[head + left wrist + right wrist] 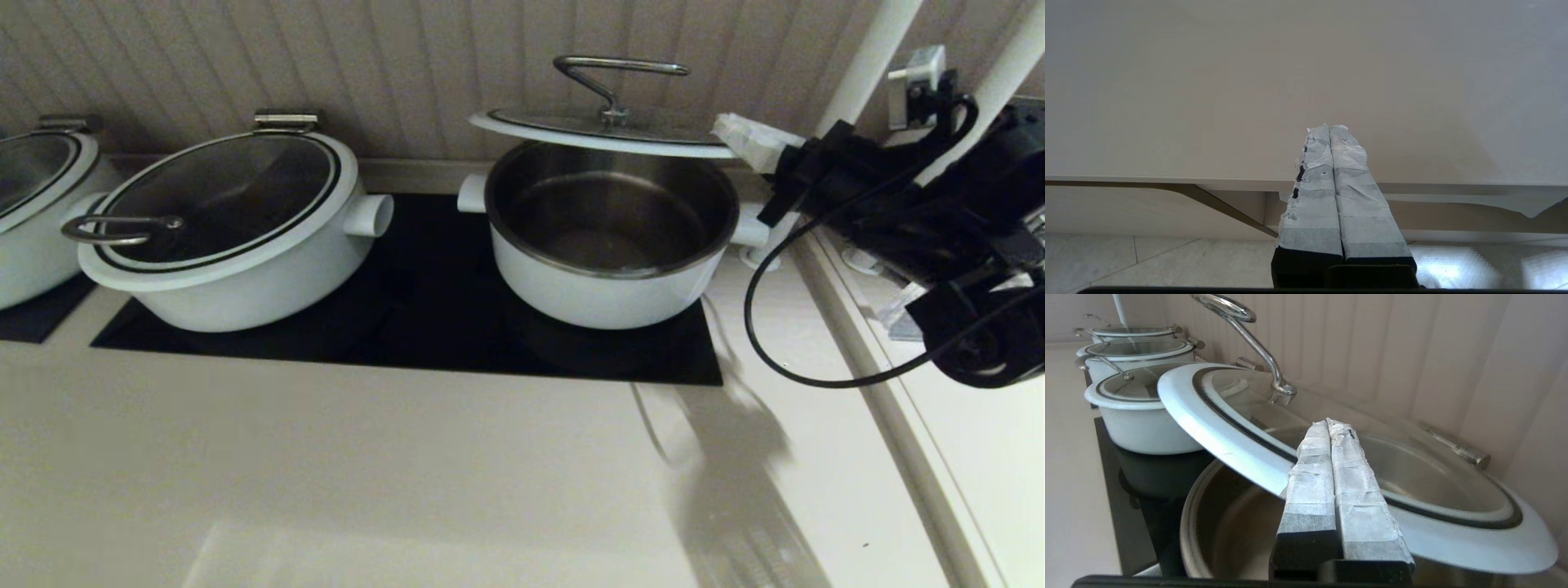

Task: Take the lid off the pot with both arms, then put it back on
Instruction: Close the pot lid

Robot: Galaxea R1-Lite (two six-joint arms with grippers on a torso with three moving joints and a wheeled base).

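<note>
The white pot (604, 286) stands open on the black cooktop, its steel inside showing. It also shows in the right wrist view (1224, 522). The lid (604, 131) with its steel handle is raised above the pot's back rim, tilted back towards the wall. It also shows in the right wrist view (1229, 428). My right gripper (725, 127) is at the lid's right edge. In the right wrist view (1331, 424) its taped fingers are closed on the white rim. They hold the lid up. My left gripper (1329, 127) is shut and empty over the counter's front edge, out of the head view.
A wider white pot (220, 237) with a loop-handled lid stands to the left, and another pot (33, 212) at the far left. The black cooktop (424, 318) lies under them. A panelled wall is close behind. A loose black cable (759, 327) hangs right of the pot.
</note>
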